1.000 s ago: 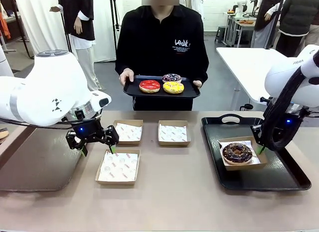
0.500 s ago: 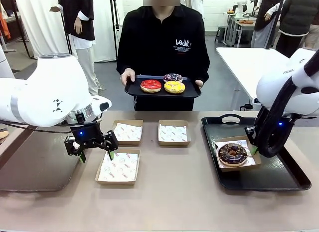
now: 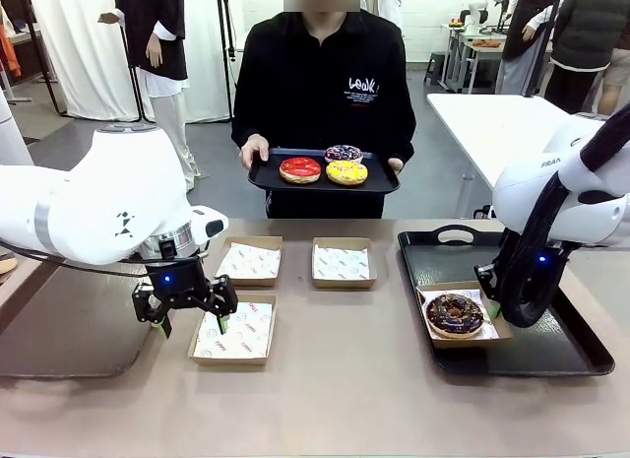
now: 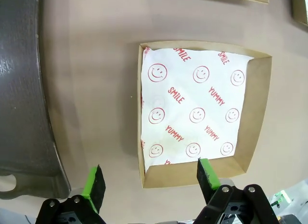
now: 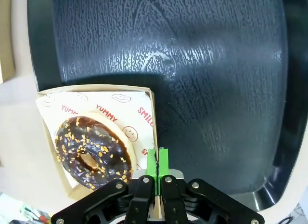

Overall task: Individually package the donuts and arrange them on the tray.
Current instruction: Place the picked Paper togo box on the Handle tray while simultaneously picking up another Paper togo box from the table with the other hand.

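A dark chocolate donut lies in a paper-lined cardboard box at the near left of the black tray. My right gripper is shut on that box's right wall. Across the table, a person holds a small black tray with a red donut, a yellow donut and a sprinkled donut. Low over the left edge of an empty lined box, my left gripper stands open, one finger inside the box's wall and one outside.
Two more empty lined boxes sit side by side at mid table. A dark grey tray lies at the table's left, close to my left gripper. Bare tabletop stretches along the near edge.
My right gripper has dragged the box with the chocolate donut leftward across the black tray. My left gripper has shifted slightly right and lower over the near box.
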Robot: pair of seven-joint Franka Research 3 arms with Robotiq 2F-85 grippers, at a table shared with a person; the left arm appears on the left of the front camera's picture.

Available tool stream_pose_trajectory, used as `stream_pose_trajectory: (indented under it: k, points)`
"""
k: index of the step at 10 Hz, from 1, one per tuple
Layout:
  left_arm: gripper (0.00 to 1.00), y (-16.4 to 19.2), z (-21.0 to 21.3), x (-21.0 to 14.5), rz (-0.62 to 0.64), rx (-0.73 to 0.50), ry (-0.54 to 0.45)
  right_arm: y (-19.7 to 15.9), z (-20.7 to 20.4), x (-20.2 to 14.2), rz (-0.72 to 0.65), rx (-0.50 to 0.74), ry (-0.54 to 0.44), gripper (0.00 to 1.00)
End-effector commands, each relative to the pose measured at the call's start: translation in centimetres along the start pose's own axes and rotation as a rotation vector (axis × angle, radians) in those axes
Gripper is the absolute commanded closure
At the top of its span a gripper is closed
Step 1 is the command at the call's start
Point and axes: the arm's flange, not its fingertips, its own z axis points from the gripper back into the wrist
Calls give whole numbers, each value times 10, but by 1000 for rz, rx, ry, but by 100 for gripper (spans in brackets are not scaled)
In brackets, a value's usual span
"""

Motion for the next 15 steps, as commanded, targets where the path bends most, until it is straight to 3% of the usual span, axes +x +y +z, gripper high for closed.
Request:
stream_pose_trajectory:
  k: [1,14,15]
  points:
    - [0,-7,-5,1,51,34,-47,5,-8,0,-23,-43,-31,99]
    - [0,-7,-25,25,85,49,-98,5,-13,4,-19,-35,-7,99]
    - [60,-6,-26,26,80,41,-95,4,-14,4,-15,-19,4,46]
